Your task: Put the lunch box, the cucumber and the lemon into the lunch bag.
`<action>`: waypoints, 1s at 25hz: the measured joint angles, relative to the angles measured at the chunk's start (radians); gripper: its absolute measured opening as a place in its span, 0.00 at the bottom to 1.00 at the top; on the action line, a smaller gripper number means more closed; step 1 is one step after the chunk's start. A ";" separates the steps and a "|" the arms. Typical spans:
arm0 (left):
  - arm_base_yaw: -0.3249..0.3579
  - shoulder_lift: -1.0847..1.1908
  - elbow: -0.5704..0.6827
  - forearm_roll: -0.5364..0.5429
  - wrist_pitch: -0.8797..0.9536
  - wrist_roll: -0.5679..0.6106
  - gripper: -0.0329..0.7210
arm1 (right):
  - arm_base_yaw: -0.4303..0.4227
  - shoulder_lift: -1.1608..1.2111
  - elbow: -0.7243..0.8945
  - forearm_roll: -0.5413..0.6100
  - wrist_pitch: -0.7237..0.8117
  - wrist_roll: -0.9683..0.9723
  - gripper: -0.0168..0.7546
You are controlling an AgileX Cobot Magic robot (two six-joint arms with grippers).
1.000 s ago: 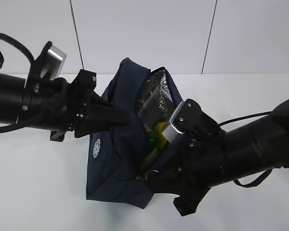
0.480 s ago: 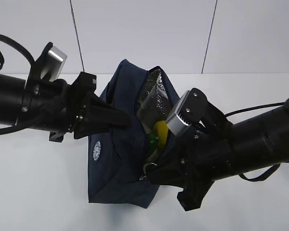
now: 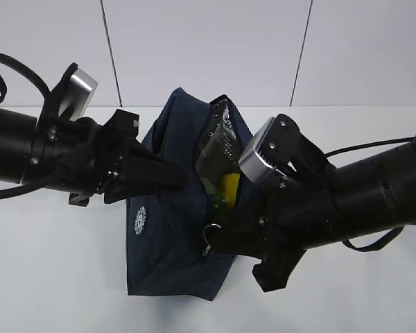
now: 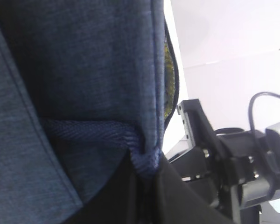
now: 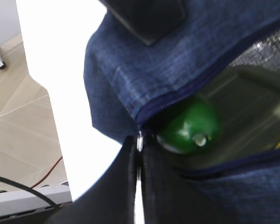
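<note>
The lunch bag stands in the middle of the exterior view on the white worktop, with an arm on each side. All three items look to be inside already: the cucumber shows its rounded green end just behind the zip track in the right wrist view, the lemon is a yellow patch in the opening, and the lunch box sits above them against the foil lining.

The right gripper is clenched on the metal ring pull of the zip, at the lower centre of its own view. The left gripper is clenched too, and seems to be pinching the bag fabric by the handle strap, holding the bag steady.

So the step in hand, I reckon, is zipping up. To do it well, the left side ought to hold the fabric taut while the right draws the pull along the track, not away from it. The cucumber end lies close to the teeth and could snag.

The left fingertips are buried in cloth, so exactly what they grip is unclear. Most of the lunch box and cucumber is hidden, and the box is blurred in the right wrist view.
</note>
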State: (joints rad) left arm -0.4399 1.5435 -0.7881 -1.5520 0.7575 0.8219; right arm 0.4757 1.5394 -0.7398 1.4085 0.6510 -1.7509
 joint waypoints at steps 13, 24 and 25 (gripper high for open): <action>0.000 0.000 0.000 0.007 -0.048 0.000 0.06 | 0.000 -0.068 -0.037 -0.029 0.000 0.022 0.03; 0.000 0.000 0.000 0.014 -0.070 0.000 0.06 | 0.000 -0.116 -0.083 -0.030 -0.031 0.028 0.03; 0.000 0.000 0.000 0.014 -0.072 0.000 0.06 | 0.000 -0.116 -0.093 -0.030 -0.033 0.028 0.03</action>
State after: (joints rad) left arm -0.4399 1.5435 -0.7881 -1.5381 0.6855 0.8219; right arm 0.4757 1.4230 -0.8325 1.3781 0.6177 -1.7226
